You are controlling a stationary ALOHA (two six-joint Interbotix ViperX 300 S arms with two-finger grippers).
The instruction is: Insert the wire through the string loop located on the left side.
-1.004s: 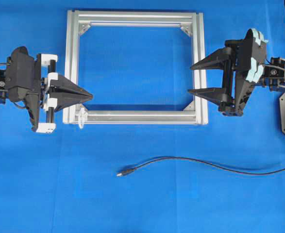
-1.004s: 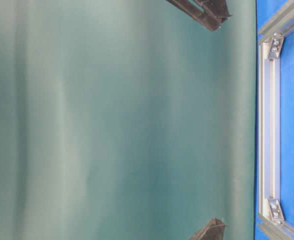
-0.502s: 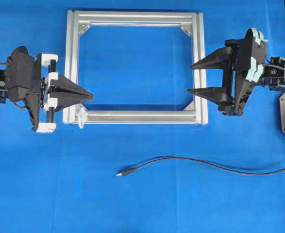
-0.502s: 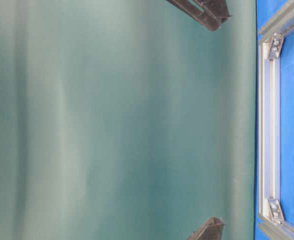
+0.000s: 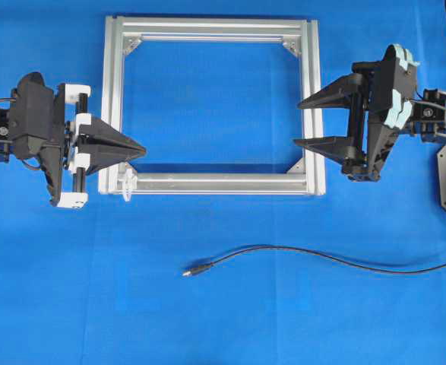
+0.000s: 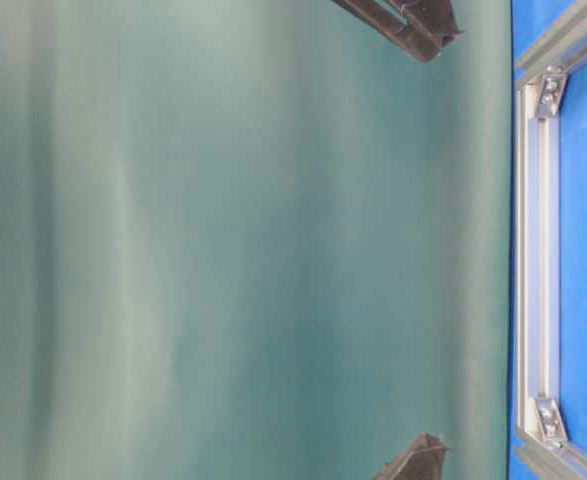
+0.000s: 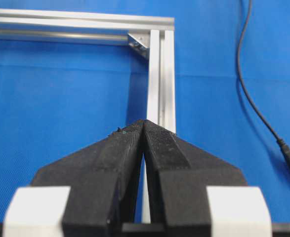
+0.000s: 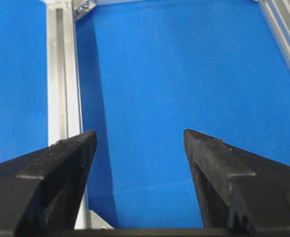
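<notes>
Wire [image 5: 298,253] lies free on the blue table [image 5: 207,319] below the frame [image 5: 310,106], well apart from the string loop [image 5: 128,182], so the right gripper [image 5: 306,122] waits with jaws apart, while the left gripper [image 5: 140,149] has jaws together and empty.

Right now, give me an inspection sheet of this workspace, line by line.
Surface: blue mat, flat.
Job's things: wire lies loose below the aluminium frame, plug tip pointing left; string loop hangs at the frame's lower-left corner, unthreaded.
Clutter: nothing seen.
Grippers: left gripper shut, empty; right gripper open, empty, over the frame's right rail.
Cables: wire runs off the right edge.
Surroundings: green backdrop in the table-level view.
</notes>
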